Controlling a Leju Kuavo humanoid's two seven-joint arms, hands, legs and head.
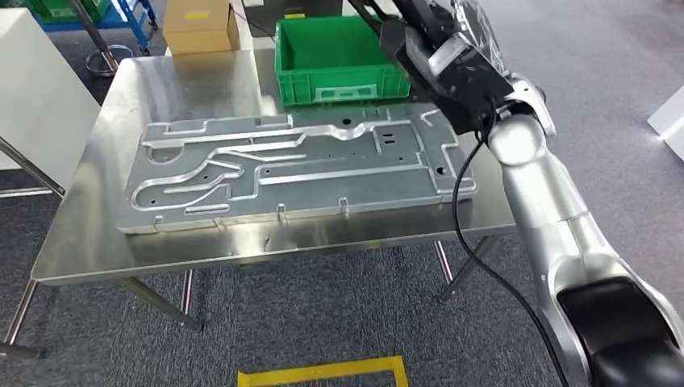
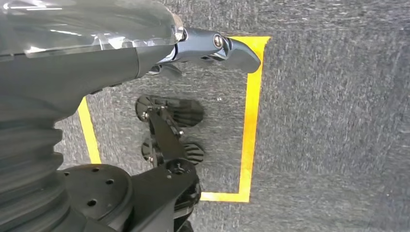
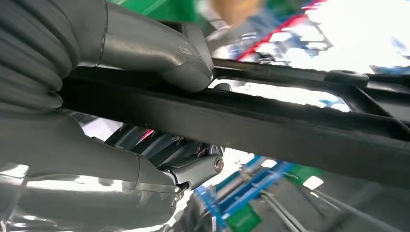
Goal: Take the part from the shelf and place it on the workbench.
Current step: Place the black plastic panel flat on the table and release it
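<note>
The right robot hand (image 3: 159, 121) is closed around a long black bar-shaped part (image 3: 270, 121); the thick grey thumb presses on one side of it and the darker fingers (image 3: 193, 166) curl against the other. In the head view the silver right arm (image 1: 548, 201) reaches up and forward from the lower right, its wrist raised above the far right corner of the tabletop (image 1: 242, 250), with the black part (image 1: 375, 16) running up out of the picture over a green bin (image 1: 339, 56). The left robot hand (image 2: 212, 48) hangs over grey carpet with a yellow tape outline (image 2: 251, 116), holding nothing, one dark finger extended. A large grey machined metal plate (image 1: 290, 173) lies flat on the tabletop, just in front of the bin. A cardboard box (image 1: 200, 28) stands beyond the far edge. No writing can be read.
</note>
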